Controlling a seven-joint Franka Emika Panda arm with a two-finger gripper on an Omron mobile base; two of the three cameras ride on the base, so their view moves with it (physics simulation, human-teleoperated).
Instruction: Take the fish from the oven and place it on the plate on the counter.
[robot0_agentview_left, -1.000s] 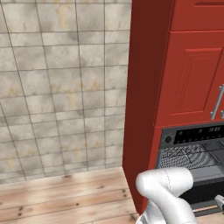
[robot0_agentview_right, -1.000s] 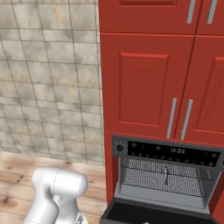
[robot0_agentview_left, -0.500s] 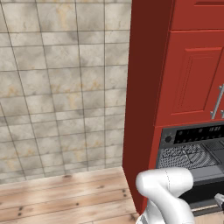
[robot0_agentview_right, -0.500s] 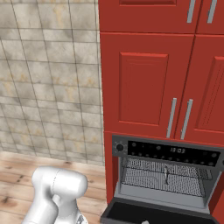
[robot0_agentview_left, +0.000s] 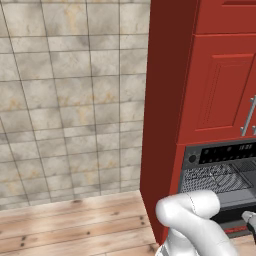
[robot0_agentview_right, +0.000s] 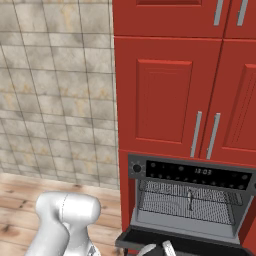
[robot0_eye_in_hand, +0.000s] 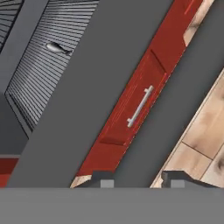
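Observation:
The fish (robot0_eye_in_hand: 57, 48), small and silvery, lies on the wire rack inside the open oven (robot0_agentview_right: 195, 172). It also shows as a small grey shape on the rack (robot0_agentview_right: 190, 200). The oven's door (robot0_agentview_right: 175, 241) hangs down open below the cavity. My gripper (robot0_eye_in_hand: 139, 180) hovers low in front of the oven, well short of the fish, open with nothing between its fingertips (robot0_eye_in_hand: 103, 180). The view along it crosses the dark door edge toward a red drawer. The plate and the counter are out of view.
Red cabinets (robot0_agentview_right: 165, 95) with silver handles stand above the oven (robot0_agentview_left: 220, 155). A red drawer with a silver handle (robot0_eye_in_hand: 140, 107) sits below it. Tiled wall (robot0_agentview_left: 70, 100) and wooden floor (robot0_agentview_left: 75, 220) lie to the left. My arm's white elbow (robot0_agentview_left: 190, 210) rises before the oven.
The right base view now shows more of my hand at the bottom, and the oven door has shifted slightly. The bit of my hand at the right edge of the left base view has shifted slightly upward.

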